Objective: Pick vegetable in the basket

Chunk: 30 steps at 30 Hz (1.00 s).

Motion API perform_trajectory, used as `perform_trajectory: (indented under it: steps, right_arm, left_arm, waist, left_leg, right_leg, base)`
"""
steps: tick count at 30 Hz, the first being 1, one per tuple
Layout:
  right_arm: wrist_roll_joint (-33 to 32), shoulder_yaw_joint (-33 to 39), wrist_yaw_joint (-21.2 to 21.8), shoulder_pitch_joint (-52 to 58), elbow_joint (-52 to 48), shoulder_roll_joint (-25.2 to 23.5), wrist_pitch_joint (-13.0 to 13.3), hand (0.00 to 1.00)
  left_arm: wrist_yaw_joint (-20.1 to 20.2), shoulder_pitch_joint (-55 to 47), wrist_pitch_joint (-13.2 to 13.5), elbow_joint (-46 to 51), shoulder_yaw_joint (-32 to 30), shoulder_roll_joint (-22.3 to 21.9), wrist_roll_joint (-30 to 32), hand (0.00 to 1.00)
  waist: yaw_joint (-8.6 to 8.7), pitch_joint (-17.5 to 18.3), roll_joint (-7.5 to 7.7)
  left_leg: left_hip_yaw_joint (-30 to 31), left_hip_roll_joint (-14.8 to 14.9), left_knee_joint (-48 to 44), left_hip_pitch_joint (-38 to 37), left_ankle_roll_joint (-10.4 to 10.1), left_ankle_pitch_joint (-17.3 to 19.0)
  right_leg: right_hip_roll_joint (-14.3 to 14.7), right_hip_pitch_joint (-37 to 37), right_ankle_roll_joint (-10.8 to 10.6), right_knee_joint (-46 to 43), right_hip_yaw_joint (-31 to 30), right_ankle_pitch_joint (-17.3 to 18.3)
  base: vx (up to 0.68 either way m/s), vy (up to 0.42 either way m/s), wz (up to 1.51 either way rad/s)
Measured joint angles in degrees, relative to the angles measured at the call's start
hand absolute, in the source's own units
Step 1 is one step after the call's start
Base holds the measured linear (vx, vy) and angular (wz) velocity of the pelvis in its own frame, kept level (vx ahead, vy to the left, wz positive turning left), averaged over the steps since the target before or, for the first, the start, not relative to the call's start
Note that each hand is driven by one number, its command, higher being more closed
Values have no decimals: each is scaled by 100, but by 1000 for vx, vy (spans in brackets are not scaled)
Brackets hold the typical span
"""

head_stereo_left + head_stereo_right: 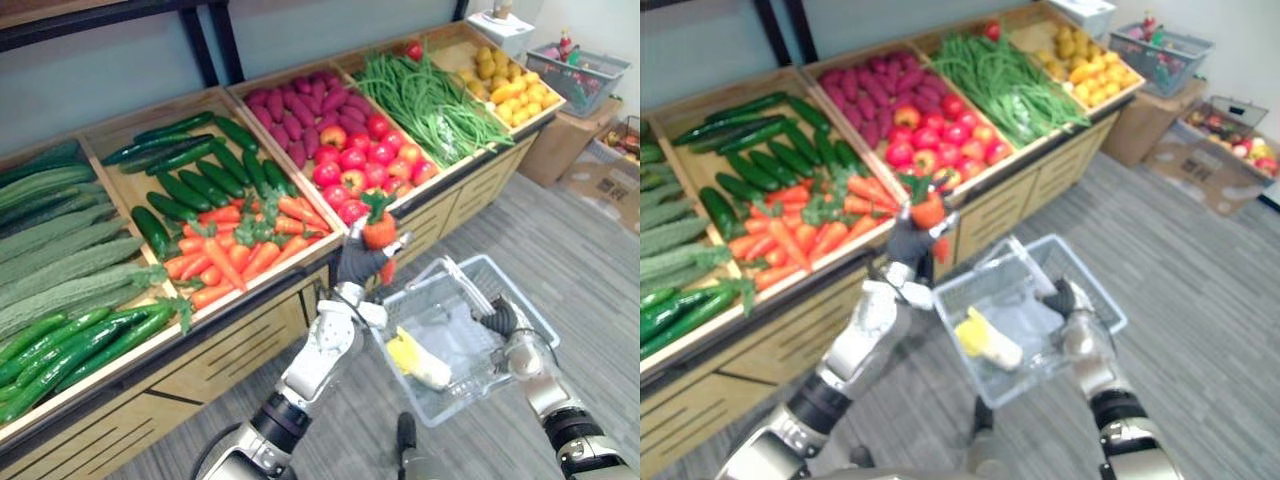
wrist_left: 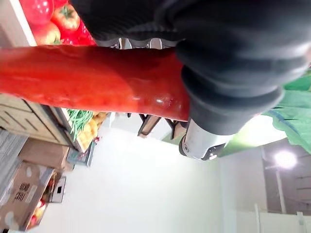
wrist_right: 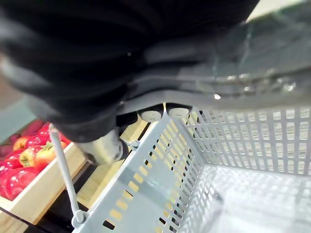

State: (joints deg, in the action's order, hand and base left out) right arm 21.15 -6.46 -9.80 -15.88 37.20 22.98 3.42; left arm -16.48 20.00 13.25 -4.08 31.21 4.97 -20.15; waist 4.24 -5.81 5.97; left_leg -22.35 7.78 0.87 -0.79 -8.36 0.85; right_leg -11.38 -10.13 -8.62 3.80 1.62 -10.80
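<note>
Just beside the basket, whose handle is gripped by the right hand, a carrot is clenched in the left hand. Next, it probably must be brought over the basket and released.

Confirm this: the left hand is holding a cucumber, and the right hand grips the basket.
Not quite. The left hand holds a carrot, orange with a green top, not a cucumber, as the left eye view shows. The right hand does grip the basket.
</note>
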Motion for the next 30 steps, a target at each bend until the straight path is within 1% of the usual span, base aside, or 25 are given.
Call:
perform_trajectory:
  steps: [1, 4, 6, 10, 11, 15, 17, 20, 27, 28, 30]
  right_arm:
    - [-61, -79, 44, -46, 0, 0, -25, 100]
    - [-304, -202, 124, -72, -16, -32, -26, 100]
    - [-416, -314, 178, -76, -81, -31, -28, 100]
    - [-729, -543, 434, -70, -448, -27, -37, 100]
    - [-830, -573, 538, -66, -570, -22, -38, 100]
    - [-1342, -631, 675, -48, -860, 66, -35, 100]
    - [-1563, -718, 757, -45, -1183, 116, -17, 100]
    - [-1727, -791, 791, -36, -1451, 127, 34, 100]
    - [-1897, -791, 793, 54, -1647, 219, 40, 100]
    - [-1898, -791, 793, 55, -1663, 234, 40, 100]
    - [-1900, -791, 793, 57, -1719, 240, 51, 100]
  left_arm:
    - [36, 0, -4, -96, 78, -27, 2, 100]
    - [161, 2, -71, -462, 452, -124, 22, 100]
    - [174, 3, -129, -611, 517, -263, 67, 100]
    - [163, 117, -235, -1117, 670, -382, 473, 100]
    - [160, 148, -273, -1289, 685, -406, 650, 100]
    - [103, 282, -345, -1739, 690, -506, 1154, 100]
    - [57, 347, -392, -1998, 680, -506, 1442, 100]
    - [38, 350, -396, -2452, 671, -517, 1722, 100]
    - [-31, 447, -518, -3252, 610, -545, 2176, 100]
    - [-45, 445, -519, -3316, 603, -545, 2268, 0]
    - [-67, 445, -519, -3432, 593, -547, 2373, 0]
  waist:
    - [-17, 19, -8]
    - [4, 195, -97]
    - [10, 209, -111]
    - [36, 209, -110]
    - [39, 211, -107]
    - [56, 211, -106]
    - [106, 212, -103]
    - [188, 224, -81]
    - [220, 226, -56]
    - [224, 226, -56]
    - [259, 223, -52]
  left_leg:
    - [-54, 4, 0, -38, -6, 15]
    - [-114, 9, -8, -39, -15, 47]
    - [-156, 15, -10, -52, -16, 49]
    - [-230, 66, -21, -109, -40, 65]
    - [-245, 87, -24, -123, -49, 71]
    - [-273, 109, -26, -135, -86, 96]
    - [-335, 109, -26, -162, -81, 96]
    - [-369, 110, -26, -169, -82, 113]
    - [-445, 132, -25, -216, -103, 168]
    - [-464, 130, -26, -227, -103, 177]
    - [-494, 128, -43, -238, -101, 207]
  right_leg:
    - [15, 0, -2, -4, -56, -1]
    - [28, -40, -3, -8, -124, 0]
    - [43, -54, -3, -16, -165, 0]
    - [104, -55, -3, -35, -221, 2]
    - [128, -55, -9, -37, -231, 9]
    - [157, -66, -17, -31, -253, 24]
    - [169, -73, 6, -15, -319, 7]
    - [180, -80, 9, 8, -354, 4]
    - [231, -83, 10, 38, -443, 2]
    - [232, -83, 10, 41, -459, 2]
    - [234, -83, 10, 46, -490, 3]
  base:
    - [-4, 2, -20]
    - [13, 0, -13]
    - [4, -3, -12]
    - [-9, -12, -11]
    - [-10, -17, -9]
    - [-2, -13, -6]
    - [16, 0, -11]
    - [34, 3, -7]
    - [36, 3, -8]
    - [21, 5, -7]
    - [26, 7, -8]
